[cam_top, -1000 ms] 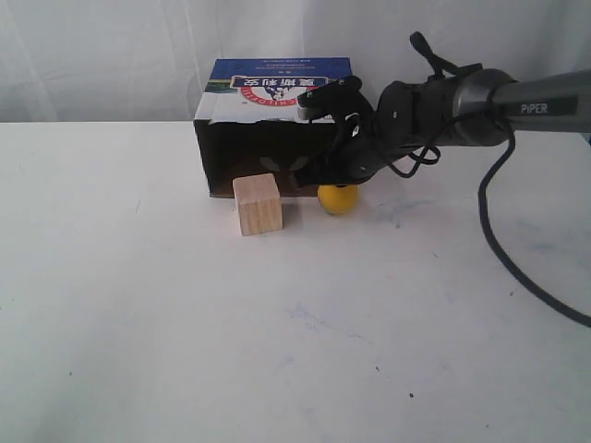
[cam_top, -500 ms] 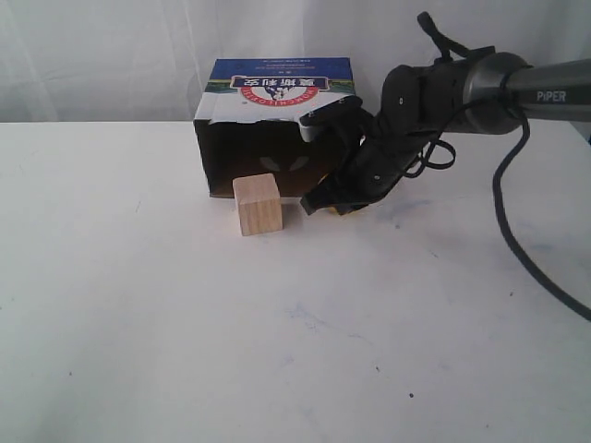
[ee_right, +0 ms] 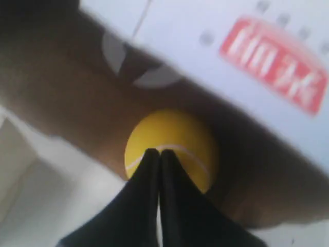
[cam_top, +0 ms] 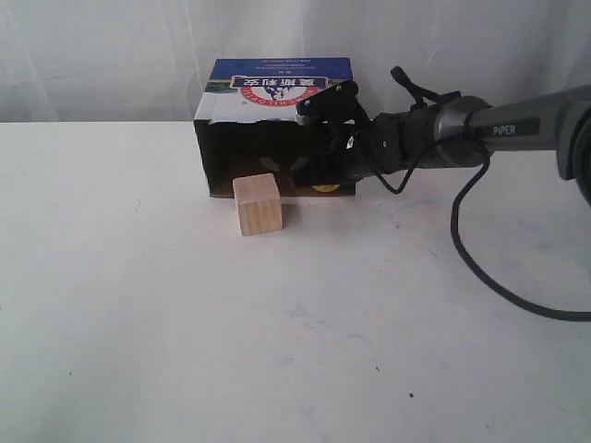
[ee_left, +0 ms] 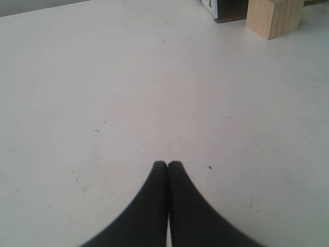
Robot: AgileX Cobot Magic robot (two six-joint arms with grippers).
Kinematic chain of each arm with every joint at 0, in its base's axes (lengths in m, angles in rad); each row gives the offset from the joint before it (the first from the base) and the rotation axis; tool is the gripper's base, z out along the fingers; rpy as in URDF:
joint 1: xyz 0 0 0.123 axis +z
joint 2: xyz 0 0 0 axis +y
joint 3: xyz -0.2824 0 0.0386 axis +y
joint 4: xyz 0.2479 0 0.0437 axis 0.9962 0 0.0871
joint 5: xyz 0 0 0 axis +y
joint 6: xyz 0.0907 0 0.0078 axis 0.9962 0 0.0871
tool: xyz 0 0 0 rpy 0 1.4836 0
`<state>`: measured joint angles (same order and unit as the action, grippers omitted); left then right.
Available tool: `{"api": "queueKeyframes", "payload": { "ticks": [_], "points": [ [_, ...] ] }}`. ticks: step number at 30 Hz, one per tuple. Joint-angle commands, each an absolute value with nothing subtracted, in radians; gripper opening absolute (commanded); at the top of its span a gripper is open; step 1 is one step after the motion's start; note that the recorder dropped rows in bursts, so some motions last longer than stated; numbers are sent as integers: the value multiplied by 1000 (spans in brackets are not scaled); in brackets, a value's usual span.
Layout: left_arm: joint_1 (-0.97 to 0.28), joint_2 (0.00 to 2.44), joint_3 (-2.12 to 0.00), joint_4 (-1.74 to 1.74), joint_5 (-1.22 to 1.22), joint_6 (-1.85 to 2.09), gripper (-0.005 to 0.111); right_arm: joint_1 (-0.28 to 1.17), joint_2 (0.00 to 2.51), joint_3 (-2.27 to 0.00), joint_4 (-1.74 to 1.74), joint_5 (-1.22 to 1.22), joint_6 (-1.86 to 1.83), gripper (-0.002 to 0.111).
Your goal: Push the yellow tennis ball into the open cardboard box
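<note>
The yellow tennis ball (ee_right: pixel 172 139) lies just inside the mouth of the open cardboard box (cam_top: pixel 277 83), on its brown floor. In the exterior view only a sliver of the tennis ball (cam_top: pixel 323 187) shows, at the box's right lower corner. My right gripper (ee_right: pixel 157 153) is shut, and its two tips press against the ball's near side on the white seam. From outside, the right gripper (cam_top: pixel 331 173) reaches into the box's right side. My left gripper (ee_left: pixel 167 164) is shut and empty, well above bare table, far from the box.
A pale wooden cube (cam_top: pixel 258 204) stands on the white table (cam_top: pixel 277 323) in front of the box's opening, left of the ball; the cube (ee_left: pixel 274 15) also shows in the left wrist view. The right arm's black cable (cam_top: pixel 480 268) trails across the table.
The right arm has swung lower and toward the box, and the ball has rolled from the table in front of the right corner into the box's mouth. The cube has not moved.
</note>
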<state>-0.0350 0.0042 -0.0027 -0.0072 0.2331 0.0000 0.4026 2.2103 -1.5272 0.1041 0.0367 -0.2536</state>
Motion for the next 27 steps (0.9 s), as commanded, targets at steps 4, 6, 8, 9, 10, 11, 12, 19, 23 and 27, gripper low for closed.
{"api": "queueKeyframes", "payload": {
  "ticks": [4,6,8,9,10,11,12,19,23,27],
  "points": [
    [-43,0,0,-14,232,0,0,398,2156,-1527,100,-167,-245,0],
    [-43,0,0,-14,232,0,0,398,2149,-1527,100,-136,-245,0],
    [-43,0,0,-14,232,0,0,398,2143,-1527,100,-69,-245,0],
    [-43,0,0,-14,232,0,0,398,2141,-1527,100,-18,-245,0],
    [-43,0,0,-14,232,0,0,398,2136,-1527,100,42,-245,0],
    [-43,0,0,-14,232,0,0,398,2129,-1527,100,104,-245,0],
    [-43,0,0,-14,232,0,0,398,2123,-1527,100,154,-245,0],
    [-43,0,0,-14,232,0,0,398,2009,-1513,100,518,-174,0],
    [-43,0,0,-14,232,0,0,395,1916,-1488,20,636,-172,0],
    [-43,0,0,-14,232,0,0,288,1847,-1454,-549,866,201,0]
  ]
}}
